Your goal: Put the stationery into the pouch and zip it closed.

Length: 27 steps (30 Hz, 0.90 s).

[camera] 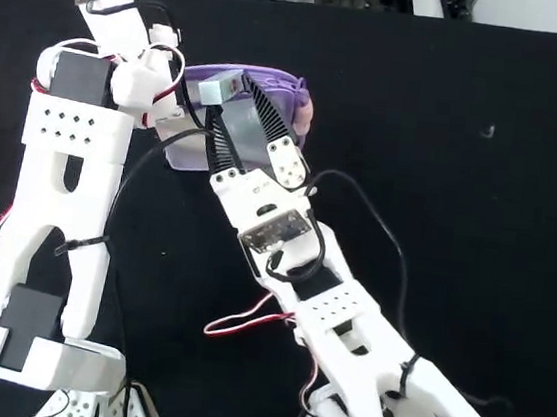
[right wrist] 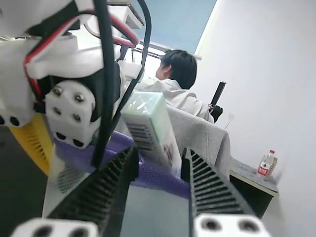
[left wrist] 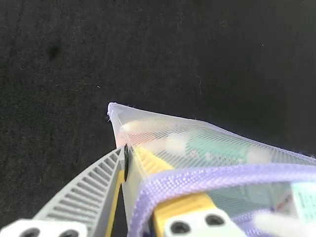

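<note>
Clamps the left hand [left wrist: 129, 159] shut on the mesh wall of the pouch [left wrist: 197, 143] close to one corner, just under the purple zipper edge [left wrist: 222, 175], with the grey finger outside and the yellow one seen through the mesh. Seems to tip that end up off the black tabletop [camera: 476, 241], probably to keep the mouth raised and steady for loading. Already carries stationery [left wrist: 217, 148] inside, visible through the mesh as pale and greenish shapes too blurred to name. Grasps in the right hand [right wrist: 158, 160], between black ribbed fingers, a small box [right wrist: 148, 126] in white and green, upright, right at the purple rim. Holds it end-down, most likely to slip it through the narrow opening rather than lay it across. Cannot tell whether touching the rim or just above it. From above, places the pouch toward the far edge of the tabletop, a little left of the middle, with the left arm [camera: 61, 174] along the left edge and the right arm [camera: 347, 317] slanting in from the near right corner, both hands meeting at the pouch. Judged as mid-task: one piece poised at the mouth, zip not yet closed, and likely to need that same firm corner hold for the pull.
</note>
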Each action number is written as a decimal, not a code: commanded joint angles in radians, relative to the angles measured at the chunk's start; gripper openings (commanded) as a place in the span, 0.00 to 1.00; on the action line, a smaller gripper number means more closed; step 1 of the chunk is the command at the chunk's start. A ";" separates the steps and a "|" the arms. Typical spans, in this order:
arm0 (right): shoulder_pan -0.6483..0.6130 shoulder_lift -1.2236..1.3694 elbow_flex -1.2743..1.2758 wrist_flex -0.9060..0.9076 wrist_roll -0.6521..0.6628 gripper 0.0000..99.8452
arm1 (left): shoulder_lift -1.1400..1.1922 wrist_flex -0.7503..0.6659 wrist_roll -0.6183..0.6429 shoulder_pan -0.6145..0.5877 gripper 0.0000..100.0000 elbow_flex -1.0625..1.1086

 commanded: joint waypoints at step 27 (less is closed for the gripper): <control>-0.040 -0.191 -0.277 0.549 0.006 0.14 | -0.015 0.006 0.002 -0.010 0.03 -0.002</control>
